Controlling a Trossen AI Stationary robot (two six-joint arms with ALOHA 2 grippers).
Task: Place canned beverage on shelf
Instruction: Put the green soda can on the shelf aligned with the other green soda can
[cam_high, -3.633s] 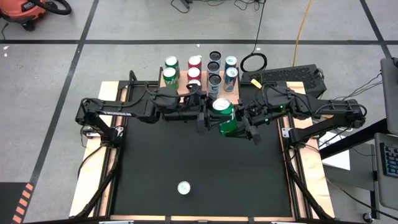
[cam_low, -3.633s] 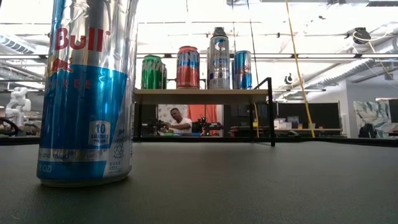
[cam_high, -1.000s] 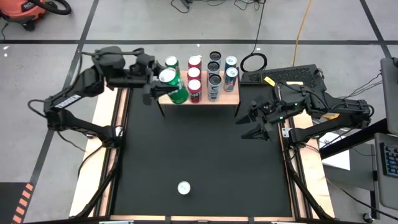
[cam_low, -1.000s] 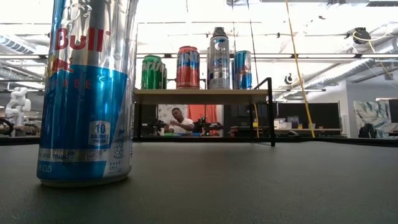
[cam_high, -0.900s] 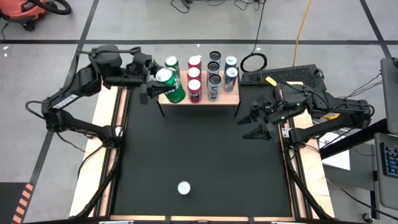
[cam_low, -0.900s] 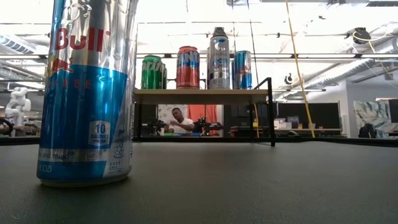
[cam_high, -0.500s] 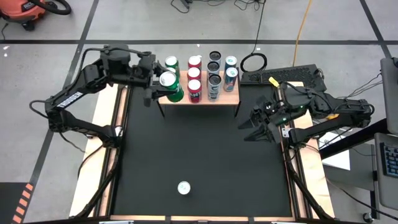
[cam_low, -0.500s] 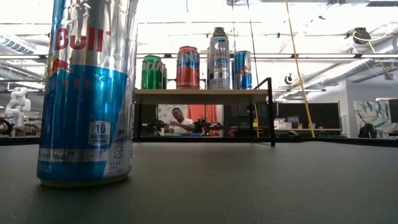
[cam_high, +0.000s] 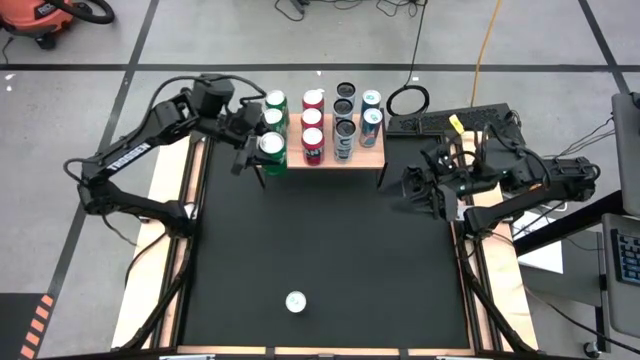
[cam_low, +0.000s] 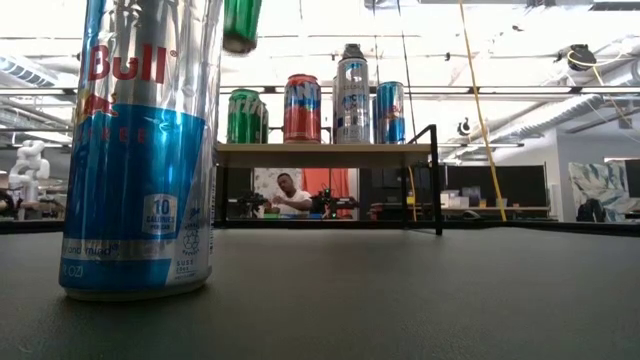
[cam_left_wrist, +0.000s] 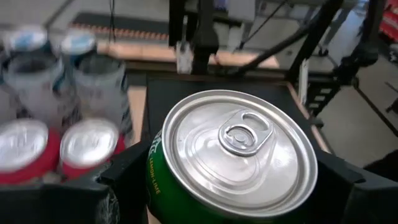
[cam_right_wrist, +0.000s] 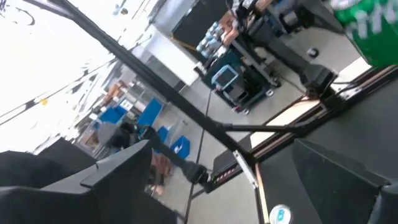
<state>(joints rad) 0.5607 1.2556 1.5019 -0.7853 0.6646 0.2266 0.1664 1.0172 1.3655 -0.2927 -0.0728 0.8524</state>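
Black table (cam_high: 320, 260) carries the shelf (cam_high: 372, 156). Left gripper (cam_high: 262, 148) clamps green can (cam_high: 272, 147) above shelf's left end (airborne). Right gripper (cam_high: 403, 193), right of shelf, gapes wide.

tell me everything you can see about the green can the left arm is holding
The green can is metal with a silver top and an unopened pull tab. The left pincer clamps its sides with dark fingers. It hangs roughly upright above the shelf, over its left front corner, beside the red cans, not yet set down.

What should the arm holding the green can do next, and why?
Probably lower it straight down. The left gripper holds the green can above the shelf, at its front left corner, where the low view shows it hanging well clear of the cans already standing there.
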